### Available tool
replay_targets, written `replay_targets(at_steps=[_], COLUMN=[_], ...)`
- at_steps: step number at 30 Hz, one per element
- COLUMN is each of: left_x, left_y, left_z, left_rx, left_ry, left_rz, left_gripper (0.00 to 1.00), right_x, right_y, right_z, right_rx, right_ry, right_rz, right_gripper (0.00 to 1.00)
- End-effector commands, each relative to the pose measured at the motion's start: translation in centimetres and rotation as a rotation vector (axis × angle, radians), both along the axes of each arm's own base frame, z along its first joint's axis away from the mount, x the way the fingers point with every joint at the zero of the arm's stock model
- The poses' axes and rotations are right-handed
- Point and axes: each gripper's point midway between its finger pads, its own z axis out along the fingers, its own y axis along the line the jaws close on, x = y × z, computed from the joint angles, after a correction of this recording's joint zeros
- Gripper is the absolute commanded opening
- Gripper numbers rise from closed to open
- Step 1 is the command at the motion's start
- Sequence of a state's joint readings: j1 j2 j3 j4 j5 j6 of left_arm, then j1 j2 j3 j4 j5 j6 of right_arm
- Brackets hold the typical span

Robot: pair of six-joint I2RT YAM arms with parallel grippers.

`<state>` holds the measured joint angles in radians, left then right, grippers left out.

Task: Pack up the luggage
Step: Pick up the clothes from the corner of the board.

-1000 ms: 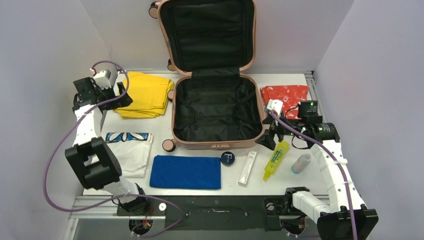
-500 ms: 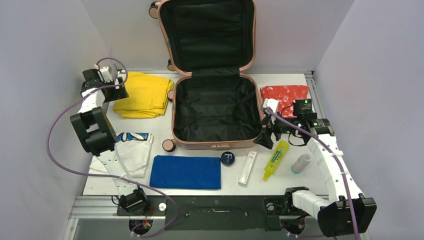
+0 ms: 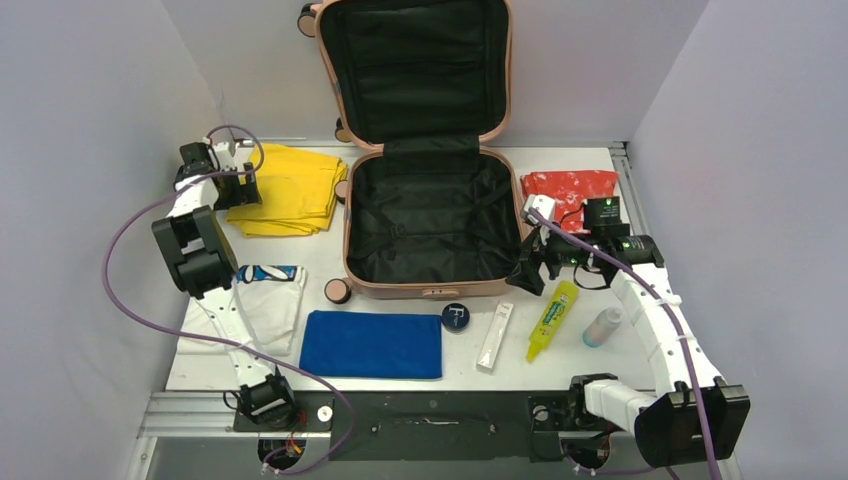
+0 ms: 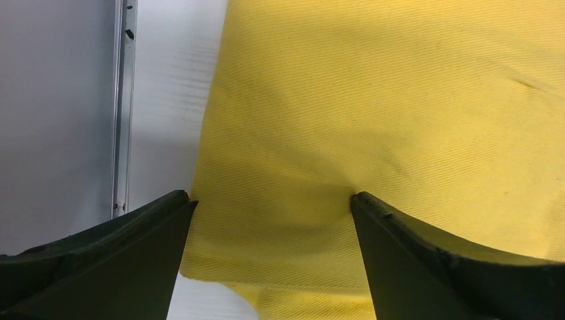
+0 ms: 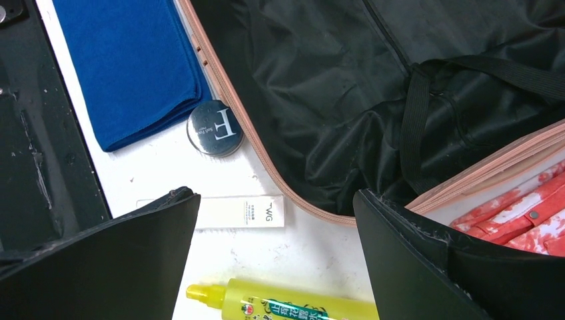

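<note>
Where the near row on the worktop (image 3: 470, 378) holds light things — a folded blue towel (image 3: 371, 344), a round tin (image 3: 456, 318), a yellow squeeze bottle (image 3: 552, 320) — the right gripper (image 5: 276, 200) hovers just beyond, fingers spread and empty, over the near right corner of the luggage (image 3: 430, 290). That peach suitcase lies open mid-worktop, lid propped against the back wall. Its shell looks stiff and smooth, best taken by the rim. Farther left, the left gripper (image 4: 273, 200) sits on soft folded yellow cloth (image 4: 400, 100), fingers wide, not closed.
</note>
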<state>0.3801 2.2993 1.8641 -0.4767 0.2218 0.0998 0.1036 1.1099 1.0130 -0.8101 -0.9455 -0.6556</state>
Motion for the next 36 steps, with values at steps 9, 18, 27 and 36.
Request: replay_targets(at_steps=[9,18,27,36], left_x=[0.3,-0.2,-0.1,0.3], left_y=[-0.5,-2.4,-2.4,-2.8], left_z=[-1.9,-3.0,-3.2,-0.7], left_rx=[0.023,-0.093,-0.115,-0.092], left_ry=[0.074,0.113,0.121,0.077], left_rz=[-0.032,-0.082,-0.059,-0.039], left_gripper=[0.9,0.71,0.34,0.0], right_x=[1.5,1.3,0.9,0.7], right_y=[-0.1,0.1,0.4,1.4], right_z=[0.6,1.4,3.1,3.6], right_rx=[0.01,0.006,-0.017,-0.037], right_ry=[0.013,-0.008,-0.088,-0.104], right_rz=[-0.018,0.001,0.02,0.062], right_gripper=[0.9,0.9,0.9,0.9])
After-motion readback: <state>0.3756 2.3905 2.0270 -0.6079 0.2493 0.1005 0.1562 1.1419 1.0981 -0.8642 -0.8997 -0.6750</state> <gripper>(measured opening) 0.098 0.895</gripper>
